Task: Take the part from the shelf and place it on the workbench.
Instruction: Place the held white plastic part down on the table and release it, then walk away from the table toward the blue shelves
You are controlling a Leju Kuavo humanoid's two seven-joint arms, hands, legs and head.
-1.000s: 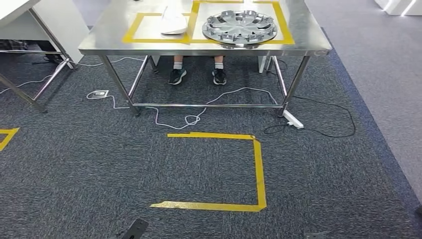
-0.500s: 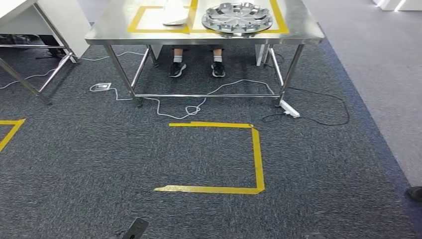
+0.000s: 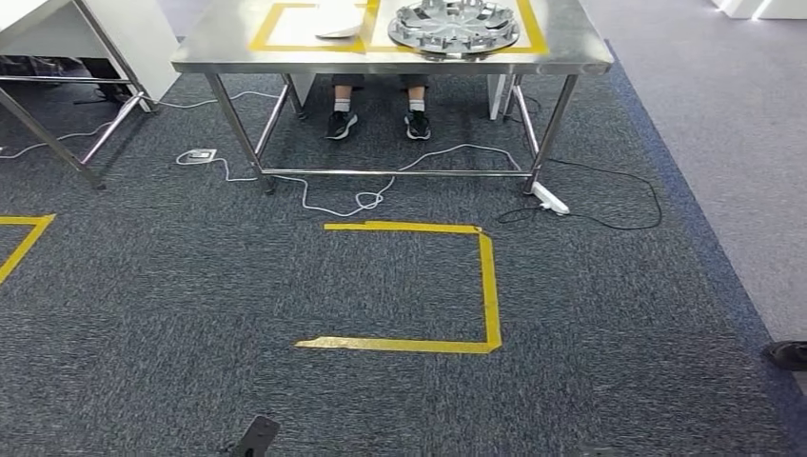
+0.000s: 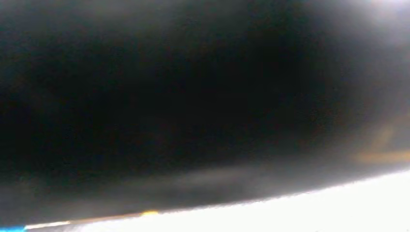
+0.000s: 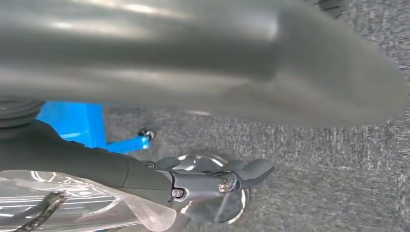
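Figure: the backing-away step, seen from nearest the robot outward

(a) Right hand [image 5: 208,183]. In the right wrist view its dark fingers [image 5: 251,169] pass in front of a shiny silver round object [image 5: 217,212] sheathed in clear film [image 5: 72,203]. The hand appears to be open and empty, low over the carpet, with a blue frame [image 5: 77,123] behind it. The left hand's state cannot be told, because the left wrist view is a dark blur.

(b) Floor. On the grey carpet [image 3: 190,314], a yellow tape outline [image 3: 490,286], open on one side, lies at 12 o'clock, near the robot. A dark shoe [image 3: 788,354] sits at 3 o'clock. Beyond the outline, a white cable [image 3: 333,205] loops at 12 o'clock and a power strip [image 3: 550,198] lies at 1 o'clock.

(c) Workbench [image 3: 400,65], far at 12 o'clock. A person's feet [image 3: 343,124] rest beneath it. On its top a silver wheel cover [image 3: 457,24] stands inside yellow tape, with a white object [image 3: 338,31] just beside it at the edge of a taped rectangle [image 3: 262,29] that looks largely free.

Reading: the part seems to be off the shelf and already on the bench, so backing away is the step in hand. The next move probably calls for backing farther away from the bench
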